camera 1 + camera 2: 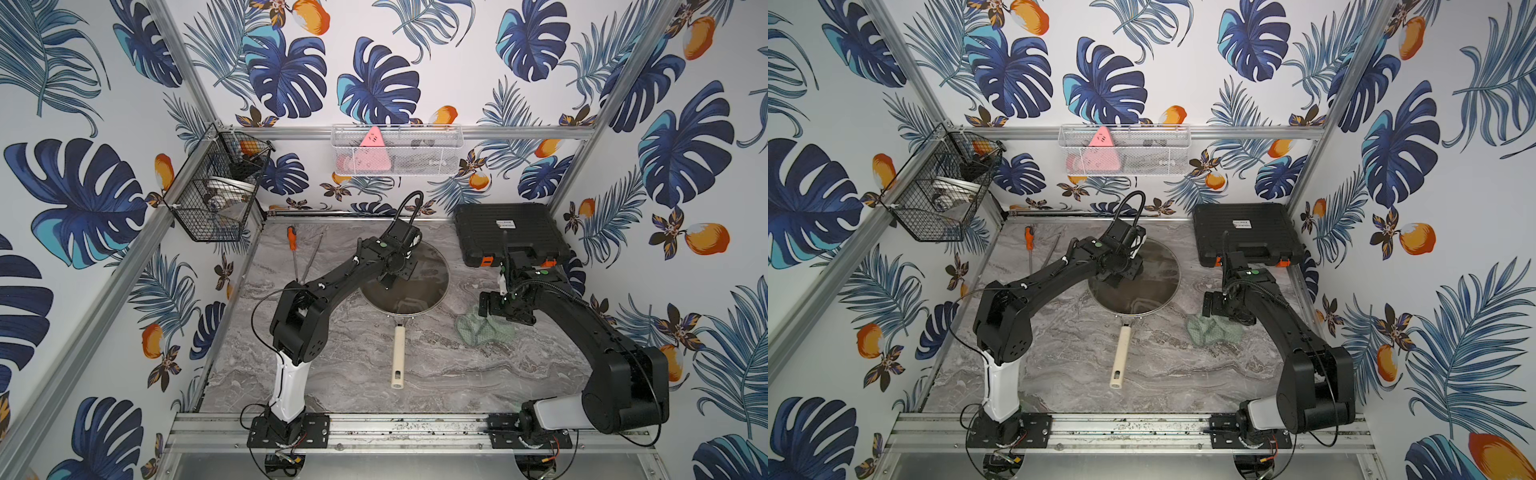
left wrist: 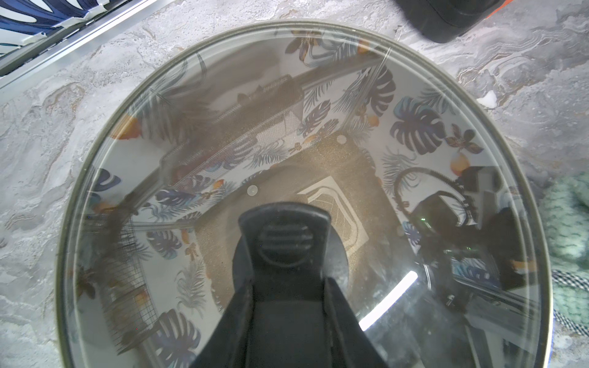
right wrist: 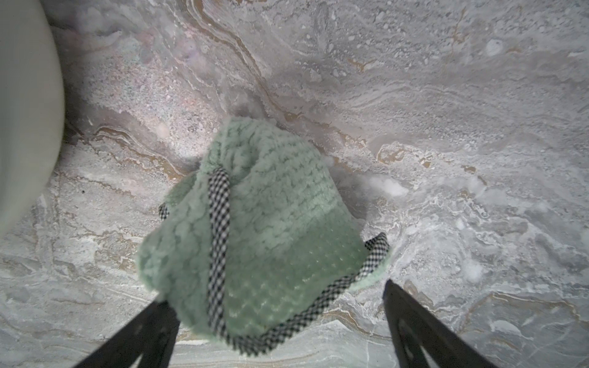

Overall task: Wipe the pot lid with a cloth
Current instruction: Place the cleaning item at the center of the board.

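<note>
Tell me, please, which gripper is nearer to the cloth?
Right. The right gripper is open directly over the cloth, straddling it; the left gripper is shut on the handle of the pot lid, away from the cloth.

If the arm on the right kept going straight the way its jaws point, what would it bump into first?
The green cloth: the open jaws point down at it, one on each side, with the marble table beneath. How near they are is unclear.
</note>
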Robot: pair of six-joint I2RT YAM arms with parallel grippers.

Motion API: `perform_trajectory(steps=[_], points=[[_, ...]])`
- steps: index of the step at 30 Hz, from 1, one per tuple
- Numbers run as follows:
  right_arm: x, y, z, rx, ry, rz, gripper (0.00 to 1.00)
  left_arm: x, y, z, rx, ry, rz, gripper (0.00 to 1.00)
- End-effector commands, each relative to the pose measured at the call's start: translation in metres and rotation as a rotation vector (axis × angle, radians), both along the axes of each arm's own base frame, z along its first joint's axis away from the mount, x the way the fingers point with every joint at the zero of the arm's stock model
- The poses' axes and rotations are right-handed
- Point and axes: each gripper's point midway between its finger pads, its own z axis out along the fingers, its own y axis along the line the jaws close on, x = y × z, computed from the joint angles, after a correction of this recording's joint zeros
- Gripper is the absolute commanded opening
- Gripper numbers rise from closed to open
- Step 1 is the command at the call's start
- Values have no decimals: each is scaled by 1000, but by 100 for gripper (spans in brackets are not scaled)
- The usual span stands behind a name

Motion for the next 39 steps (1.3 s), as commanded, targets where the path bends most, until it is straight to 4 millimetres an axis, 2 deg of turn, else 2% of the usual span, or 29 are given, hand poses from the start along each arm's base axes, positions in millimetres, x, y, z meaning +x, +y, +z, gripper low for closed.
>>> perform_trajectory(steps=[1, 3, 5, 7, 8, 9, 19, 20, 22, 25, 29, 30, 31, 34, 37, 39], points=[[2, 0, 2, -2, -8, 6, 100, 9, -2, 11, -15, -48, 15, 29], [2, 0, 2, -1, -9, 5, 100, 8, -3, 12, -19, -50, 13, 42], [2, 0, 1, 0, -3, 6, 100, 8, -3, 13, -22, -53, 7, 50], [3, 1, 1, 1, -3, 7, 100, 8, -3, 15, -21, -57, 9, 54], [3, 1, 1, 1, -5, 7, 100, 8, -3, 15, -20, -59, 6, 61], [3, 1, 1, 2, -5, 8, 100, 8, -2, 16, -19, -60, 5, 63], [3, 1, 1, 0, -3, 9, 100, 5, 0, 31, -28, -90, 6, 65], [4, 1, 2, 0, -6, 8, 100, 3, 1, 34, -34, -93, 5, 66], [5, 1, 3, 1, -13, 10, 100, -3, 3, 47, -49, -112, -4, 79], [8, -1, 9, -6, -35, 6, 100, -13, 12, 68, -61, -159, -15, 79], [14, -6, 23, -26, -99, -13, 100, -26, 37, 102, -69, -249, 3, 83], [15, -7, 28, -31, -124, -21, 100, -30, 46, 113, -80, -275, 15, 95], [17, -9, 33, -37, -146, -28, 100, -32, 53, 118, -90, -288, 22, 99], [22, -15, 51, -55, -231, -54, 100, -41, 84, 139, -158, -340, 72, 99], [29, -15, 74, -42, -351, -59, 100, -45, 127, 143, -202, -388, 164, 99], [34, -17, 87, -42, -432, -62, 100, -47, 146, 144, -187, -431, 216, 99]])
